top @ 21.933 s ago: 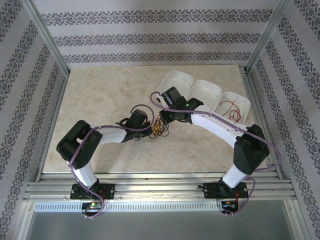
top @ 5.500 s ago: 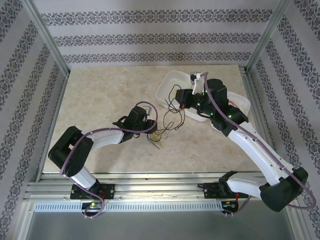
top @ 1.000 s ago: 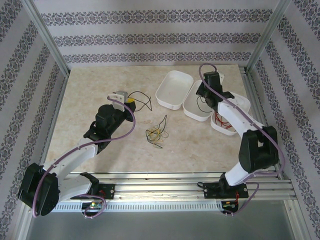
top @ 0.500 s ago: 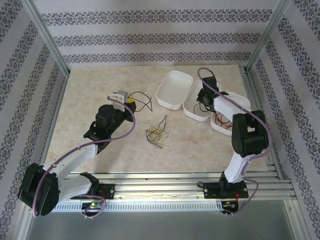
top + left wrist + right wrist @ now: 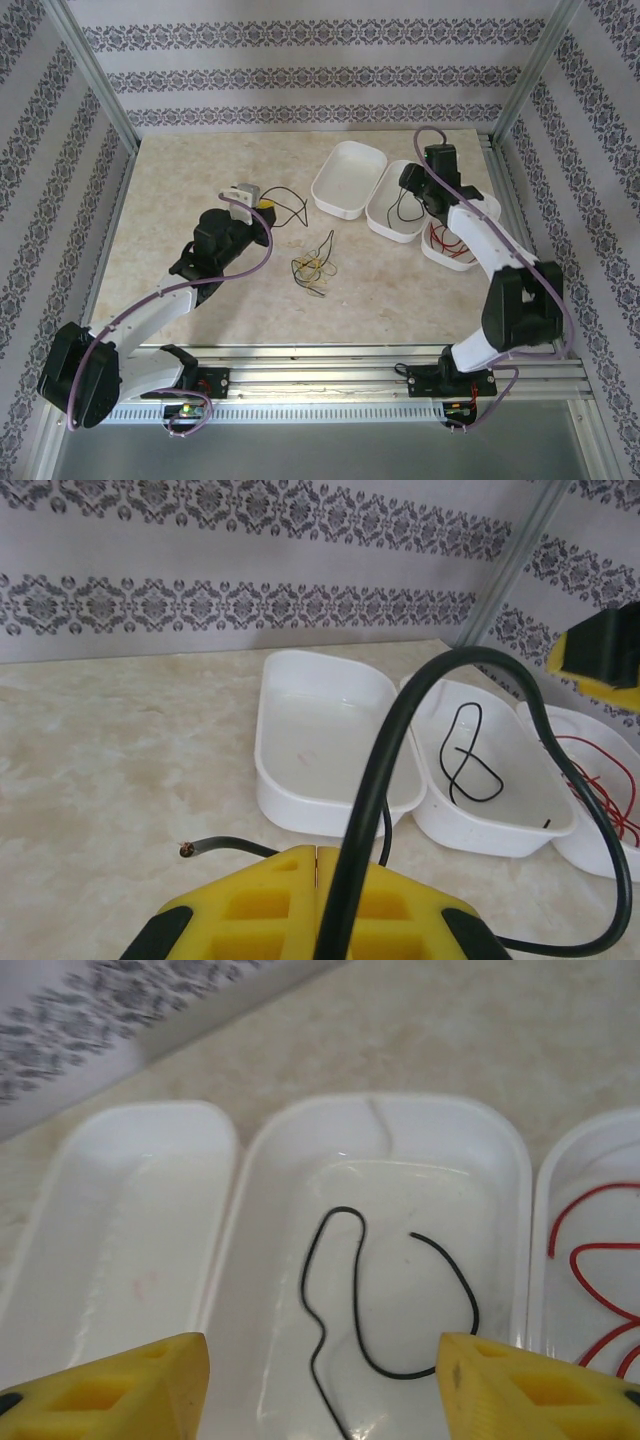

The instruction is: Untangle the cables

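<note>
A black cable (image 5: 357, 1290) lies in the middle tray (image 5: 400, 1100) under the released right end effector (image 5: 320, 1380). The left end effector (image 5: 316, 870) clenches a second black cable (image 5: 385, 760). Next, I think, this one needs a tray, then the olive cable (image 5: 312, 267) on the tabletop (image 5: 200, 170).

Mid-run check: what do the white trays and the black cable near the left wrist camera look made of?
The white trays look like thin, glossy moulded plastic, judging by the soft highlights and rounded rims. The black cable has a smooth, faintly shiny sheath, likely plastic or rubber. Its cut end shows reddish strands, perhaps copper.
</note>
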